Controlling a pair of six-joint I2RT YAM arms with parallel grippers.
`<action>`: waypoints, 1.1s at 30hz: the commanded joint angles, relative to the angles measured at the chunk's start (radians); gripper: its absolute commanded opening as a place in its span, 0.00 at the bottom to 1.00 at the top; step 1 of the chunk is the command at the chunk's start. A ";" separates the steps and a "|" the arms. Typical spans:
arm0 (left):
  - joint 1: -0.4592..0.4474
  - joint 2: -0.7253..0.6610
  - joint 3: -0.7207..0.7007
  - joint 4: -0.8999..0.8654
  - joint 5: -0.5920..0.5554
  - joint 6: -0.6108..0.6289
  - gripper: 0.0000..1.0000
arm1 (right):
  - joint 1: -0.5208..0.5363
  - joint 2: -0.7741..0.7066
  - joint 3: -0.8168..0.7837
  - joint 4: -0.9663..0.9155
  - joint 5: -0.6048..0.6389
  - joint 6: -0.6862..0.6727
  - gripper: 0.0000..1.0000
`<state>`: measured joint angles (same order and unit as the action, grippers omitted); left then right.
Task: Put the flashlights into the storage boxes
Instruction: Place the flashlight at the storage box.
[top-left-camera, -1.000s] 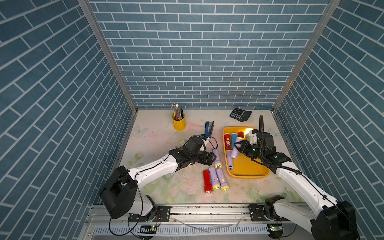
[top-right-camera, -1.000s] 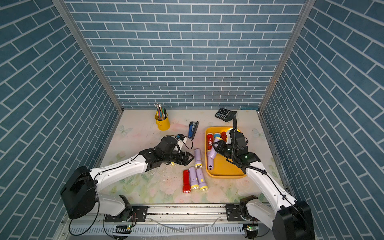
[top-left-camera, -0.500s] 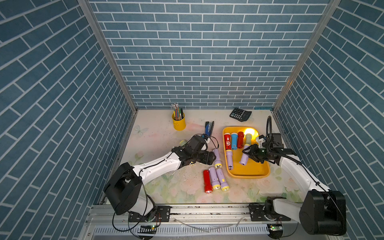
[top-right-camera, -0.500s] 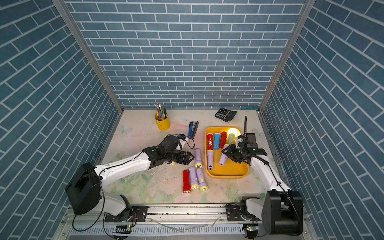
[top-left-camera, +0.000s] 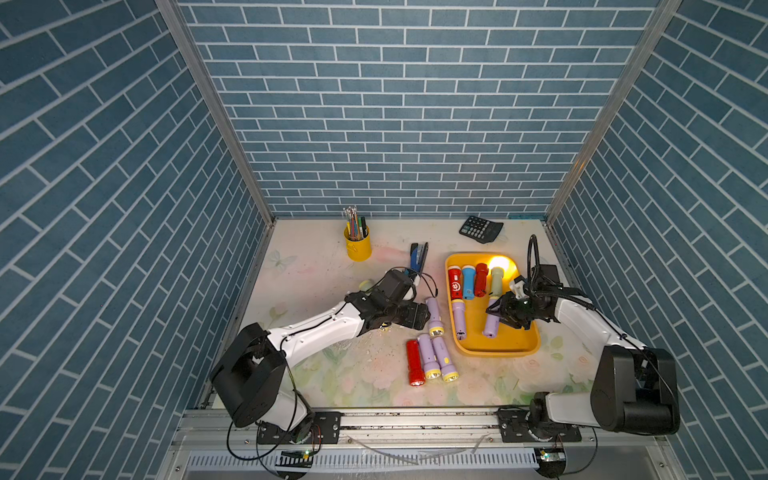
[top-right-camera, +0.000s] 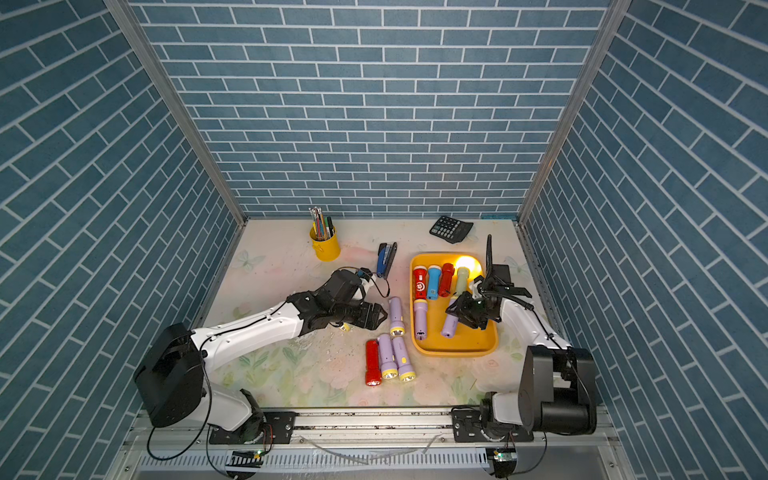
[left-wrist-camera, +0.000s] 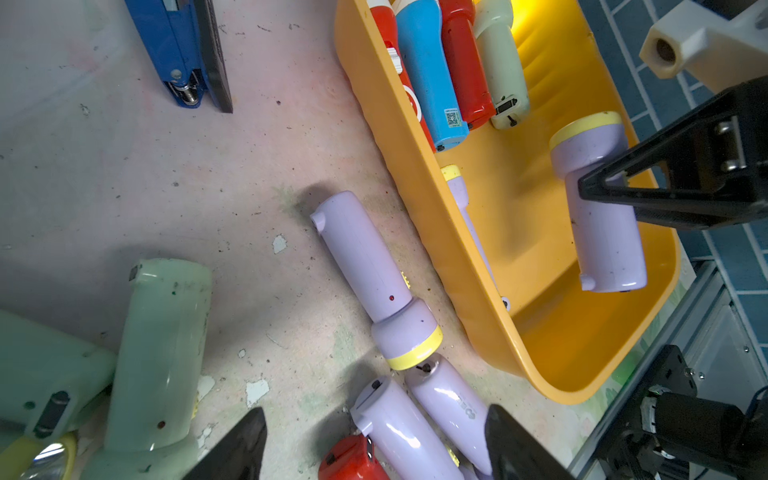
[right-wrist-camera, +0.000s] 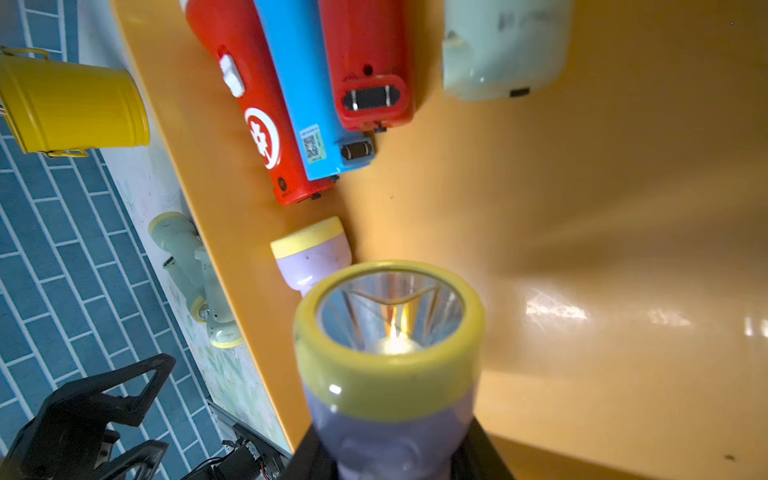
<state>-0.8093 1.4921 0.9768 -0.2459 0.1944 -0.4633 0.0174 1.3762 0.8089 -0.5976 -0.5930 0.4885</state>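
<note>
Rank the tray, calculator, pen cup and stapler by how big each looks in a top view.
In a top view, largest first:
1. tray, clearly the largest
2. calculator
3. pen cup and stapler: too alike to rank, and the stapler's near end is partly hidden

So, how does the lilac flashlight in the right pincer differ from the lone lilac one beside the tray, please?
The held flashlight is clamped in the right pincer over the tray; the lone flashlight lies free on the table. The held one's head points toward the back wall, the lone one's toward the front rail. Both are lilac with yellow rings.
</note>
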 joint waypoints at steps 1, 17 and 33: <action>0.004 -0.015 -0.016 0.010 -0.010 -0.010 0.83 | 0.003 0.034 0.049 -0.013 -0.030 -0.046 0.19; 0.015 -0.041 -0.043 -0.006 -0.019 -0.006 0.84 | 0.136 0.256 0.171 0.038 -0.045 -0.099 0.24; 0.015 -0.047 -0.044 -0.003 -0.024 -0.018 0.84 | 0.138 0.249 0.202 0.054 -0.024 -0.073 0.56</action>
<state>-0.7986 1.4631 0.9398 -0.2424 0.1768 -0.4793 0.1551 1.6325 0.9733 -0.5335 -0.6147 0.4213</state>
